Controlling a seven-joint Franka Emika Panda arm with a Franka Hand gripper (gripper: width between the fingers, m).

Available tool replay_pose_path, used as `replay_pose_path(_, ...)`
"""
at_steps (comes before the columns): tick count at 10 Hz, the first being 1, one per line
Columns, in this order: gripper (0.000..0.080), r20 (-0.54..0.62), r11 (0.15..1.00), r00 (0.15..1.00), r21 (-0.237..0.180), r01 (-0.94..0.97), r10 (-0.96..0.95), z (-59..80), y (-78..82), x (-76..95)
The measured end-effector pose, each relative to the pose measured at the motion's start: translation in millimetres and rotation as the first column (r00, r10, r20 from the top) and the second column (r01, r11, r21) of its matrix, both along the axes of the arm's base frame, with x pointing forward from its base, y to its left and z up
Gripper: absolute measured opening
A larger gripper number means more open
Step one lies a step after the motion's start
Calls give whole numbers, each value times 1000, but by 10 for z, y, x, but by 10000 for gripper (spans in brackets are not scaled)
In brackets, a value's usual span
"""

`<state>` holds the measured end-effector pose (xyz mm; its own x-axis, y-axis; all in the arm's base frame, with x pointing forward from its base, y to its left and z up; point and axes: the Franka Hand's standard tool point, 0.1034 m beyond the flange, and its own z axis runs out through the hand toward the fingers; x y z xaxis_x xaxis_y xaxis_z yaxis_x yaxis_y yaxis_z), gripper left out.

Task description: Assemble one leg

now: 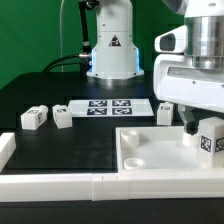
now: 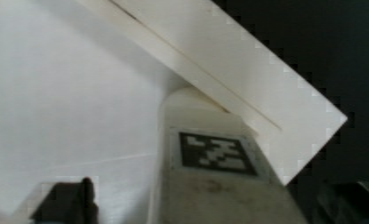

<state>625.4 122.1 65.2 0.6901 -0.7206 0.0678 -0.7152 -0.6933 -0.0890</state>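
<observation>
My gripper (image 1: 200, 134) is open around a leg (image 1: 210, 140), a small chunky white block with a black-and-white tag. The leg stands upright on the near right part of the large white panel (image 1: 150, 150). In the wrist view the leg (image 2: 216, 150) stands between the dark fingers (image 2: 64, 202), with the panel (image 2: 74, 100) behind it. Three more legs lie on the black table: two on the exterior view's left (image 1: 35, 117) (image 1: 63, 117) and one behind the panel (image 1: 165, 112).
The marker board (image 1: 110, 107) lies flat at the middle of the table. A white rail (image 1: 60, 184) runs along the front edge, with a short piece (image 1: 5, 150) at the left. The robot's base (image 1: 110, 50) stands at the back.
</observation>
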Motion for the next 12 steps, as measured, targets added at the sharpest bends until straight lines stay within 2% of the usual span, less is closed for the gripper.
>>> replay_pose_path(1, 643, 10, 977, 978, -32, -209, 209, -8, 40, -3)
replay_pose_path(3, 648, -15, 881, 883, -61, -468, 468, -7, 32, -13)
replay_pose_path(5, 649, -50, 711, 716, -87, -697, 696, -13, 7, -26)
replay_pose_path(8, 649, -114, 389, 399, -104, -916, 910, -7, -32, -30)
replay_pose_path(9, 649, -118, 347, 358, -105, -932, 926, -7, -40, -27)
replay_pose_path(11, 386, -117, 359, 370, -105, -927, 922, -8, -42, -27)
replay_pose_path(12, 292, -117, 359, 370, -105, -927, 922, -8, -42, -27)
